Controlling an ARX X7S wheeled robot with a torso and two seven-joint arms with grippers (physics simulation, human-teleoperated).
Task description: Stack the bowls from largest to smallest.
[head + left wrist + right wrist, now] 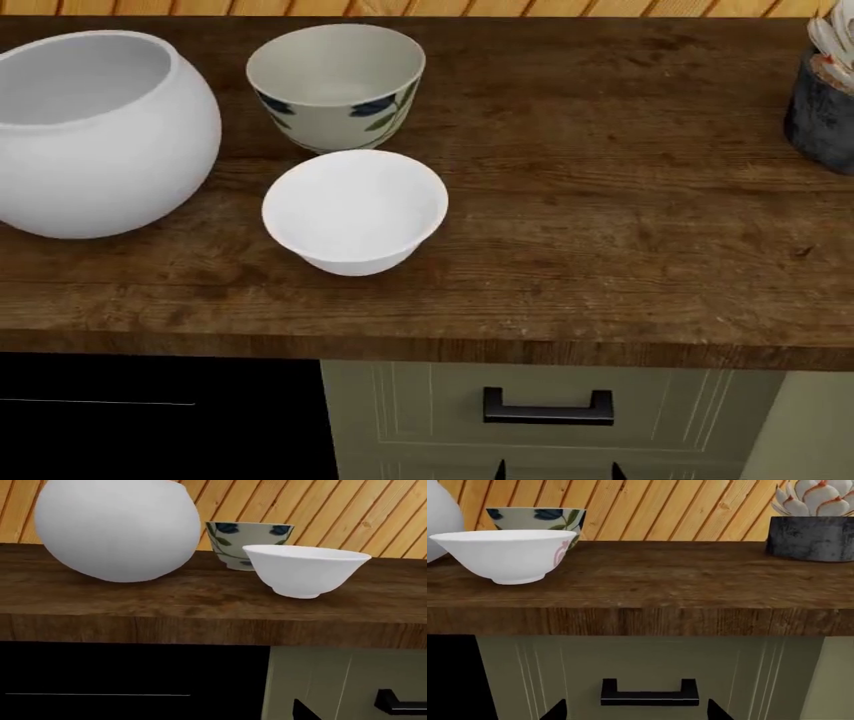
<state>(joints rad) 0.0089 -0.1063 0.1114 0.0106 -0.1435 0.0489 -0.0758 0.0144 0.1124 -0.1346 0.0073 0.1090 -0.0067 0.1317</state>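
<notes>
Three bowls upright, unstacked on wooden bench: large white bowl at left, flower-print bowl behind small white bowl, close together. Dark planter far right. Drawer handle below. Jaws barely visible, but apart.

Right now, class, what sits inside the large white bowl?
In the head view the large white bowl shows a bare white inner wall and nothing in it; its rounded shoulder covers the near part of the inside.
</notes>
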